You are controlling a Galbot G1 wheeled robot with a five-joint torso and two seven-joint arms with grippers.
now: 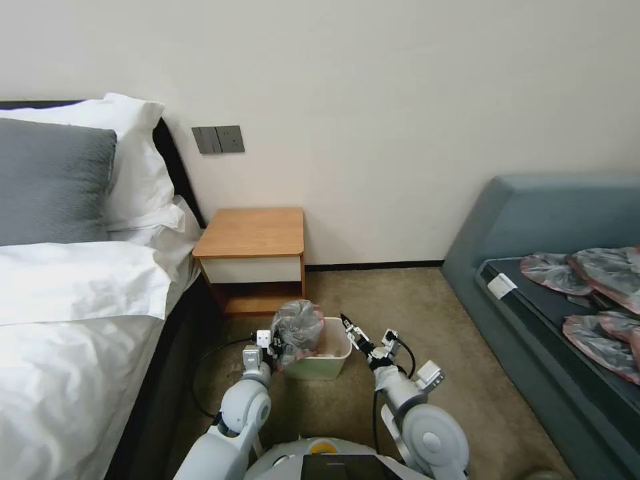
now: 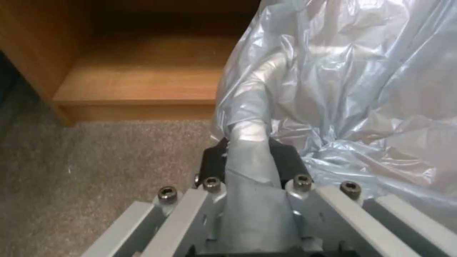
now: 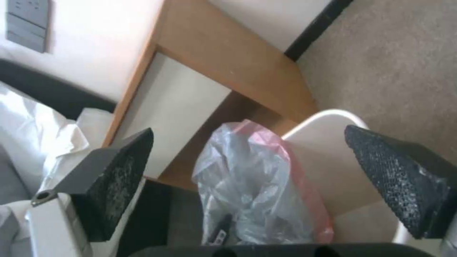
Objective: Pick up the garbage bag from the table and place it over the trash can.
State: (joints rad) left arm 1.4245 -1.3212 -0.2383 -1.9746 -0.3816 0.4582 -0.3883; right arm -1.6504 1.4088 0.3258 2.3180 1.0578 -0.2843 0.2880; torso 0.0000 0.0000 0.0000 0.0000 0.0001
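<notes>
Done: we are already holding the garbage bag [image 1: 297,328] off the tabletop [image 1: 252,233], bunched over the trash can's [image 1: 325,363] left rim.
Left claw [image 1: 272,345]: clenching the bag's plastic.
Right claw [image 1: 347,325]: hanging spread wide beside the can, empty.
Left: we judge spreading the pink rim around the can.

The garbage bag [image 1: 298,328] is a crumpled, translucent grey plastic bunch with a pinkish-red rim, standing puffed up over the trash can's left edge, on the side nearer the bed. The trash can [image 1: 328,354] is a small cream rectangular bin with rounded corners, upright on the carpet just in front of the table [image 1: 252,233]. The table has an orange-brown wooden top, a white drawer front and a wooden lower shelf
</notes>
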